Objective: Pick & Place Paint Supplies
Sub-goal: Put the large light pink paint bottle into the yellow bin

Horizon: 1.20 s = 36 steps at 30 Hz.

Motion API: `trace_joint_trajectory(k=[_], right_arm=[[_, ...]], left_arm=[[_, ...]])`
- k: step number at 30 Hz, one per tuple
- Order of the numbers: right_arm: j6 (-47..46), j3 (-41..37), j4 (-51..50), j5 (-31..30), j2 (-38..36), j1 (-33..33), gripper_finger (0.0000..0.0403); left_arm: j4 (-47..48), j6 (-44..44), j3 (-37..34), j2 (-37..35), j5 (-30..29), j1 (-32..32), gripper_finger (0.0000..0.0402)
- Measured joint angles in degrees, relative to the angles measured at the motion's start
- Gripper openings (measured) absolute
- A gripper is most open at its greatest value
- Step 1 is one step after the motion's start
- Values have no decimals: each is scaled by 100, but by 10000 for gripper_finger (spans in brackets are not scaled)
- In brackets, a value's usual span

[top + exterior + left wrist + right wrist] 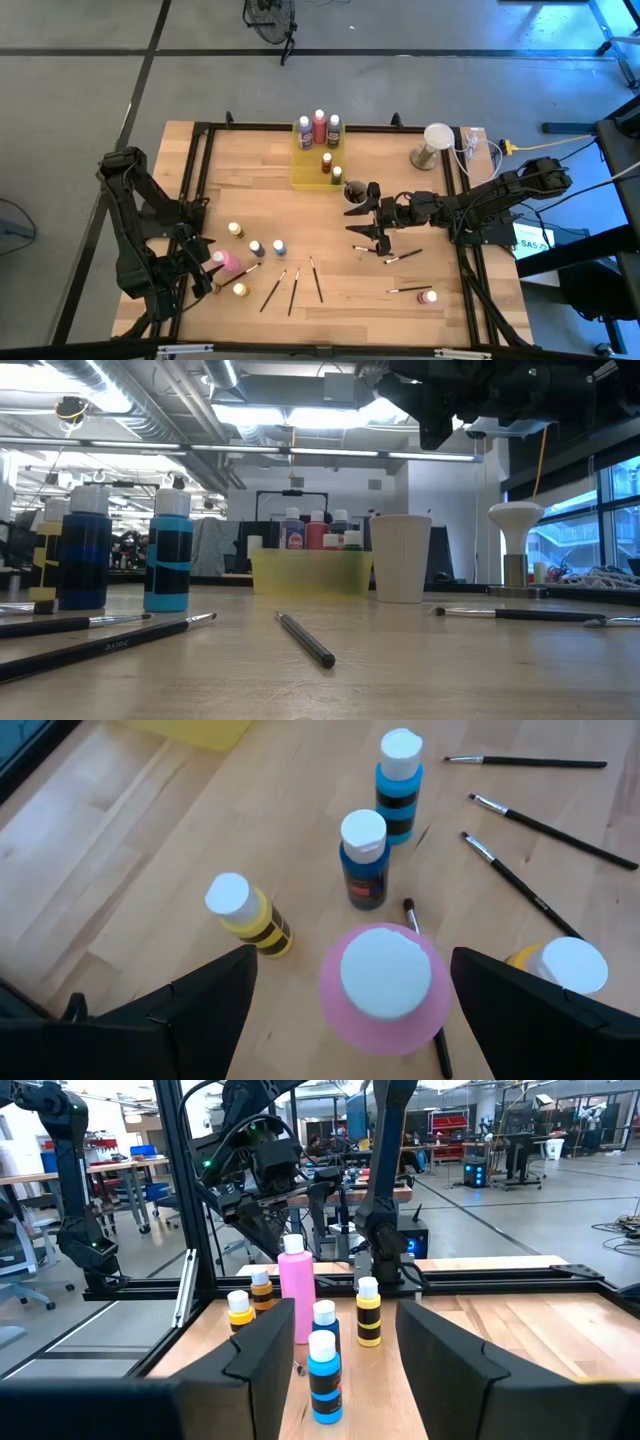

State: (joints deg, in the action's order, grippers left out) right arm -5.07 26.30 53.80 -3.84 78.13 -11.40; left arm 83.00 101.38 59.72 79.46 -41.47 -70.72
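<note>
High view: left gripper (pixel 212 262) sits at lower left, fingers spread wide around the pink bottle (pixel 228 260) without clamping it. Right gripper (pixel 371 232) hovers right of centre, jaws apart, nothing between them. Yellow tray (pixel 303 172) at upper centre holds five bottles; three brushes (pixel 293 288) lie at lower centre.

Low view: dark blue bottle (pixel 84 550) and light blue bottle (pixel 169 554) stand at left; a brush (pixel 305 638) lies at centre.

Left wrist view: the pink bottle's white cap (pixel 384 974) sits between the open fingers (pixel 190 1005).

Right wrist view: fingers (pixel 258 1355) parted, empty; light blue bottle centred low.
</note>
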Motion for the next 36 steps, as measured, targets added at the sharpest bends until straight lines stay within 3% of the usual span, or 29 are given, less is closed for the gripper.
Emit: trace_joint_trajectory(k=[23, 36], right_arm=[[3, 0, 0, -17, 0, 0, 178], [3, 0, 0, -13, 0, 2, 178]], left_arm=[[125, 140, -2, 324, 11, 0, 327], [121, -20, -31, 326, 36, 0, 239]])
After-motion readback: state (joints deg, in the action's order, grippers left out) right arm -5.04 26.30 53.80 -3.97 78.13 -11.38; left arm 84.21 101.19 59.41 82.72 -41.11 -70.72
